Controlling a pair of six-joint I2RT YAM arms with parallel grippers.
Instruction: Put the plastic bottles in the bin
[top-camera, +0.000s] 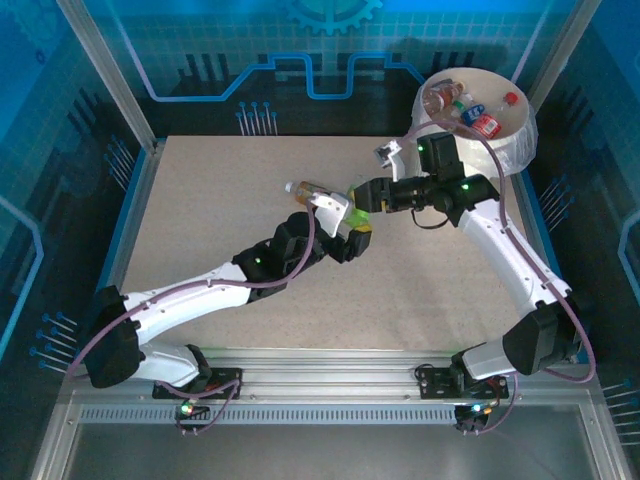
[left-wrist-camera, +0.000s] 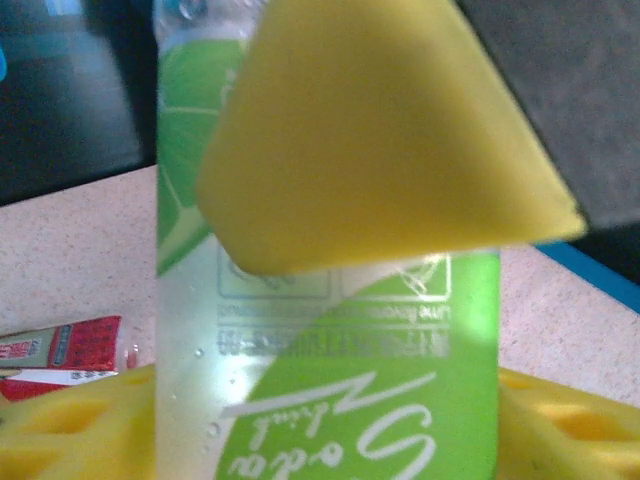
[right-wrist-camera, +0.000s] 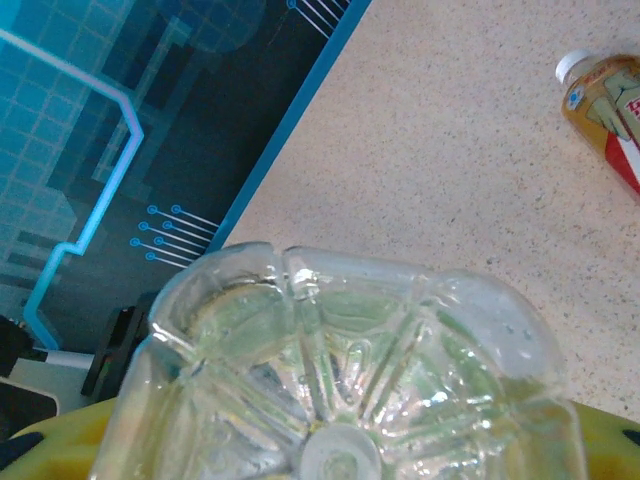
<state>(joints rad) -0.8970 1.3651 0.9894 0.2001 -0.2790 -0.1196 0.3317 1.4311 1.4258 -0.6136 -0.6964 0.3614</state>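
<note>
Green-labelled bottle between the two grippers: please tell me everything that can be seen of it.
The green-labelled bottle is clear plastic, with small drops on its wall and a bright green label bearing white script lettering. Its ribbed, star-shaped base faces the right wrist camera. It sits over the middle of the table, between the left gripper and the right gripper, whose yellow pads flank it; one yellow finger pad lies across its label. Whether either gripper presses it firmly I cannot tell.
</note>
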